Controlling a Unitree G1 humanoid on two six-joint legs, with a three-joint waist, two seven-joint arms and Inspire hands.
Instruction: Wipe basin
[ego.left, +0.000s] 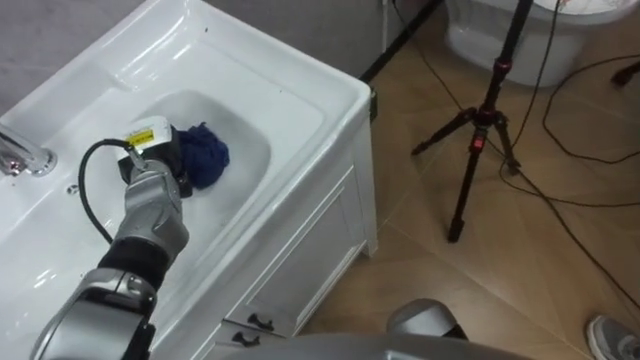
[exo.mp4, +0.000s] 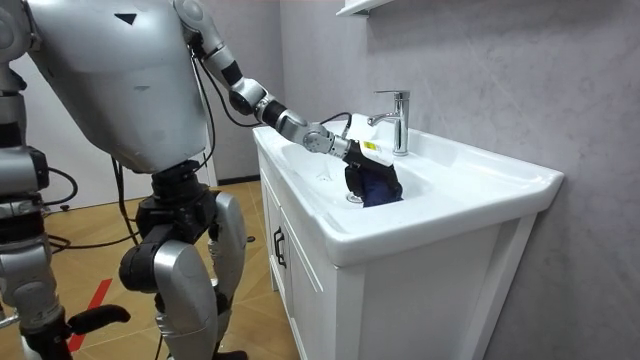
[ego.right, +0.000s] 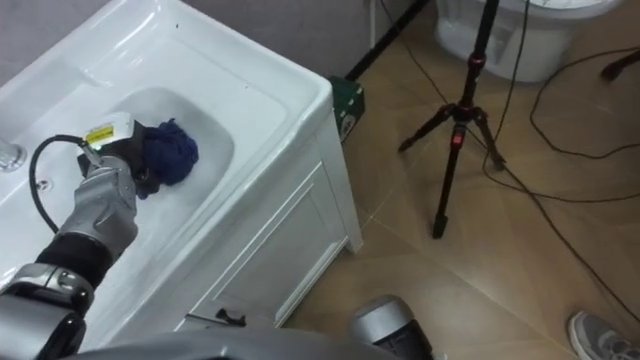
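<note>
White ceramic basin (ego.left: 300, 80) on a white cabinet (ego.left: 315, 235), left eye view: dark blue cloth (ego.left: 208, 155) sits bunched in the bowl, near its middle. The left hand (ego.left: 152, 172) reaches in from lower left, fingers curled into the near edge of the cloth, so it's gripping it. Chrome tap (ego.left: 22, 157) at the left edge, behind the bowl. On the wood floor (ego.left: 560, 280) to the right stands a black tripod (ego.left: 478, 135), well apart from the basin, with cables running across the boards. Room view: robot stands upright at the cabinet front, on the room view's left, left arm stretched out over the basin rim (exo.mp4: 480, 190). Hand (exo.mp4: 340, 146) is down in the bowl just in front of the tap (exo.mp4: 399, 120), closed on the top of the cloth (exo.mp4: 376, 184); the cloth bunches under it and touches the bowl bottom. Dark handle (exo.mp4: 278, 246) on the cabinet door. Right eye view: same layout, cloth (ego.right: 172, 150) in the bowl, hand (ego.right: 108, 185) clamped on its left side, tripod (ego.right: 455, 135) on the floor to the right. A green box (ego.right: 346, 106) sits on the floor just beside the basin's far corner.
</note>
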